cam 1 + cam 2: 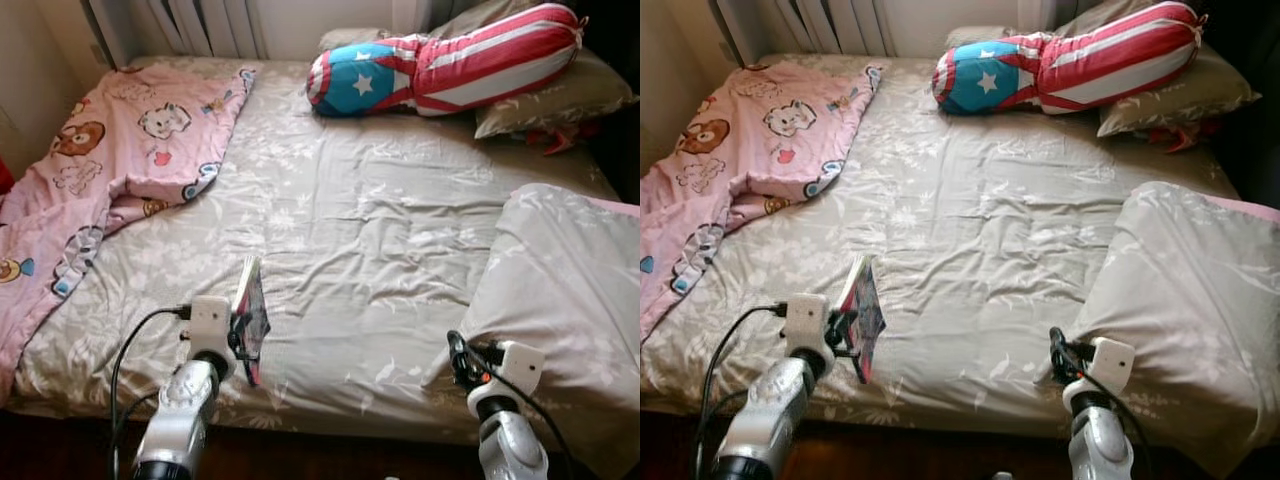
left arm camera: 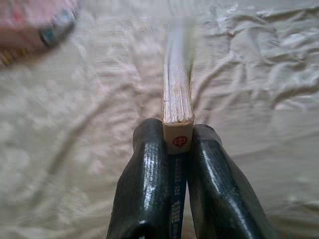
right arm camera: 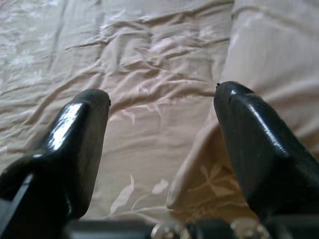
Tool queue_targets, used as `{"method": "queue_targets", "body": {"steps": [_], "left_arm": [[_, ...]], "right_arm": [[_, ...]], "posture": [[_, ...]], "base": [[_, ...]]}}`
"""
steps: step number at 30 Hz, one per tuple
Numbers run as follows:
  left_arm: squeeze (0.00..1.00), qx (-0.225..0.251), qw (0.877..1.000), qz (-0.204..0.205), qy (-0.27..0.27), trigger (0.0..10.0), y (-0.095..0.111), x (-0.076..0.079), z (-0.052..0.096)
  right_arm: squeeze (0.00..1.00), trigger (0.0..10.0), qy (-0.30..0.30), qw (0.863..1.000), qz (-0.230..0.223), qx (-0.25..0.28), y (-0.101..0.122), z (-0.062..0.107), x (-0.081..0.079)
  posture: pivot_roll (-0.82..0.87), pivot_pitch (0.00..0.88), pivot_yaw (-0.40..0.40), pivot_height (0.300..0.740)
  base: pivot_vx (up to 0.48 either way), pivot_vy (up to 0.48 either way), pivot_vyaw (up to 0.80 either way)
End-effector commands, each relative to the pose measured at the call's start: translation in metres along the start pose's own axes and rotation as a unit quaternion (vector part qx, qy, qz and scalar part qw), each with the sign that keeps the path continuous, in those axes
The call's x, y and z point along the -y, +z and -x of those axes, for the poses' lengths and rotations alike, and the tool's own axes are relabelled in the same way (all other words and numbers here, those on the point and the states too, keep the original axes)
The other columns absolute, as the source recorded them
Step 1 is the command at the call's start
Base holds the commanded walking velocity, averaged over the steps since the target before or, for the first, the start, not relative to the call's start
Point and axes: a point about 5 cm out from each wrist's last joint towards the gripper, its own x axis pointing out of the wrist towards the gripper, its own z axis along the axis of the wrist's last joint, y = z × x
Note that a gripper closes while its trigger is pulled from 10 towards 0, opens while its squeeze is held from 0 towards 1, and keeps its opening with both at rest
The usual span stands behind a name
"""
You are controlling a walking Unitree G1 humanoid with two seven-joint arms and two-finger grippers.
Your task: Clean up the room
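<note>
The left gripper (image 2: 177,149) has its jaws clamped on the spine end of a thin book (image 1: 250,312), held upright on edge well above the near part of the bed (image 1: 380,240). The wrist view shows the page block running away between the two black fingers (image 2: 147,179), with a small round red emblem on the spine foot; its character is too small to read with confidence. The book looks light and stiff, but slim enough to pivot in a narrow pinch, so a hold close to the spine seems soundest. The right gripper (image 3: 162,149) hangs with jaws wide apart and empty, just beside the corner of a folded grey quilt (image 1: 570,290). Farther off lie a pink cartoon blanket (image 1: 120,150) and a star-and-stripe bolster (image 1: 440,65).
</note>
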Motion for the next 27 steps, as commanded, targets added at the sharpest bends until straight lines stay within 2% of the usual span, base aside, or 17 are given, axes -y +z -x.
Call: {"method": "queue_targets", "body": {"steps": [1, 3, 9, 13, 14, 16, 19, 27], "left_arm": [[0.00, 0.038, 0.999, -0.028, 0.008, 10.0, 0.006, 0.000, 0.005], [0.00, 0.049, 0.998, -0.009, 0.027, 10.0, 0.005, -0.002, 0.010], [0.00, 0.064, 0.997, -0.017, 0.031, 10.0, 0.007, -0.001, 0.010], [0.00, 0.085, 0.996, -0.008, 0.036, 10.0, 0.014, 0.000, 0.006], [0.00, 0.087, 0.995, -0.023, 0.035, 10.0, 0.015, -0.001, 0.005], [0.00, 0.091, 0.995, -0.027, 0.037, 10.0, 0.015, -0.002, 0.004], [0.00, 0.092, 0.995, -0.009, 0.050, 10.0, 0.016, -0.004, 0.003], [0.00, 0.087, 0.995, -0.009, 0.048, 10.0, 0.013, -0.003, 0.002]], "right_arm": [[0.00, 10.0, -0.005, 1.000, 0.006, 0.011, -0.001, 0.007, -0.001], [0.00, 10.0, -0.006, 1.000, 0.004, 0.017, -0.001, 0.011, -0.002], [0.00, 10.0, -0.004, 1.000, 0.017, 0.011, -0.005, 0.012, -0.006], [0.00, 10.0, -0.014, 1.000, 0.013, 0.016, -0.001, 0.008, -0.007], [0.00, 10.0, -0.014, 1.000, 0.013, 0.020, 0.001, 0.006, -0.007], [0.00, 10.0, -0.015, 1.000, 0.012, 0.022, 0.003, 0.005, -0.008], [0.00, 10.0, -0.017, 0.999, 0.014, 0.024, 0.004, 0.005, -0.007], [0.00, 10.0, -0.013, 1.000, 0.017, 0.021, 0.002, 0.005, -0.008]], "posture": [[-0.08, 0.088, -0.020, 0.740], [-0.08, 0.081, -0.021, 0.740], [-0.08, 0.076, -0.022, 0.740], [-0.08, 0.089, -0.024, 0.740], [-0.08, 0.091, -0.024, 0.740], [-0.09, 0.096, -0.025, 0.740], [-0.09, 0.096, -0.025, 0.740], [-0.08, 0.110, -0.022, 0.740]], "base": [[0.000, 0.000, 0.00], [0.000, 0.000, 0.00], [0.000, 0.000, 0.00], [0.000, 0.000, 0.00], [0.000, -0.281, 0.00], [0.000, -0.397, 0.00], [0.000, -0.480, 0.00], [0.000, -0.480, 0.00]]}}
